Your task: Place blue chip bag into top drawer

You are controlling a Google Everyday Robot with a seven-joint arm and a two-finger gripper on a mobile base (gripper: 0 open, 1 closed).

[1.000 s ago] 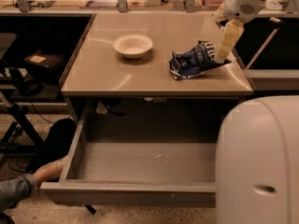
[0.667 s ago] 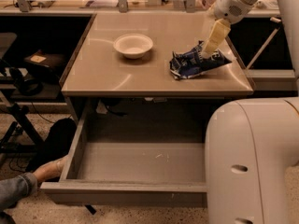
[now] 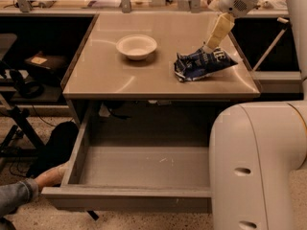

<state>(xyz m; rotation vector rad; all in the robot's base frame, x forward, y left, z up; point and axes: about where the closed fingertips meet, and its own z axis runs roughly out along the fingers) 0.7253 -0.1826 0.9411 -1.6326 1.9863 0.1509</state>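
Observation:
The blue chip bag (image 3: 204,63) lies crumpled on the right side of the table (image 3: 110,78), its white lettering facing up. My gripper (image 3: 209,46) reaches down from the upper right, and its tip is some way above the bag's upper back edge. The top drawer (image 3: 124,199) is pulled out below the tabletop, and its bare grey floor is in view. My arm's large white segment (image 3: 259,166) covers the drawer's right part.
A white bowl (image 3: 136,47) stands on the table to the left of the bag. A person's hand and sleeve (image 3: 45,178) lie by the drawer's front left corner. Black stands and cables (image 3: 19,109) are on the left.
My gripper has come to the left, from above the bag's right end to above its upper back edge. The bag and the drawer have not moved.

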